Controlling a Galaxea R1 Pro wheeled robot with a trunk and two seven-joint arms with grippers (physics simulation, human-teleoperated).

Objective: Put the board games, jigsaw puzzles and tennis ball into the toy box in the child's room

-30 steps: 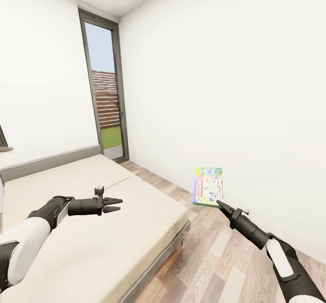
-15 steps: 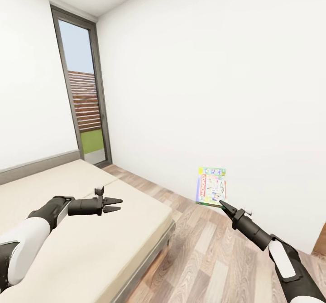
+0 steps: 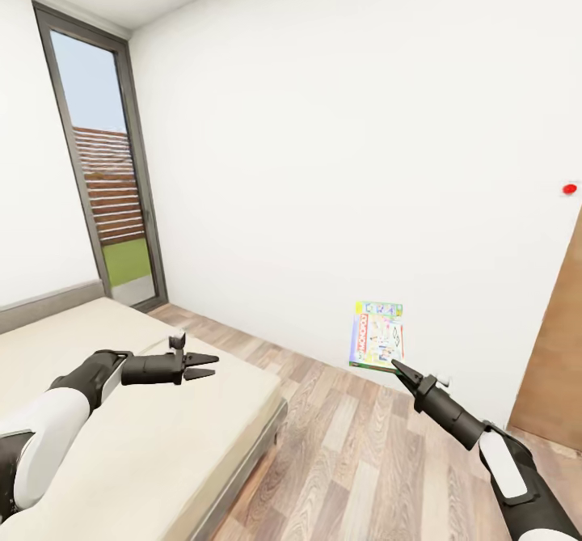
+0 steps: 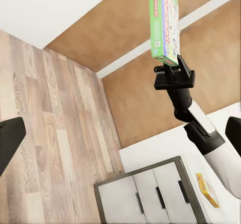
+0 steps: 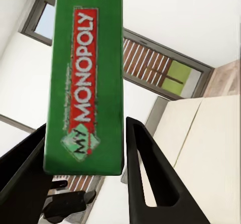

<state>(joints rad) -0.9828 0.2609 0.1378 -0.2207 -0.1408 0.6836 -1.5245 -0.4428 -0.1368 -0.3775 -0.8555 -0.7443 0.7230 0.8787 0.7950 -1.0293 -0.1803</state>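
My right gripper (image 3: 398,365) is shut on a board game (image 3: 376,336), a thin green box with a busy printed cover, held upright above the wood floor near the white wall. In the right wrist view its green edge (image 5: 85,78) reads "MY MONOPOLY" and sits between both fingers (image 5: 145,169). My left gripper (image 3: 212,365) hangs open and empty over the cream bed (image 3: 121,444). The left wrist view looks past its spread fingers (image 4: 10,138) at the held game (image 4: 165,23) and at the table (image 4: 150,151), where a flat yellow thing (image 4: 207,190) lies. The toy box is out of view.
A tall glass door (image 3: 97,177) stands beyond the bed's far end. A brown wooden door (image 3: 558,347) is at the right, with a small red dot (image 3: 570,189) on the wall beside it. White drawers (image 4: 145,194) sit under the table. Plank floor (image 3: 364,460) runs between bed and wall.
The whole picture has slid left, so the camera has turned right; the brown door and red dot have come into view. Both arms keep their pose, and the game stays in the right gripper.
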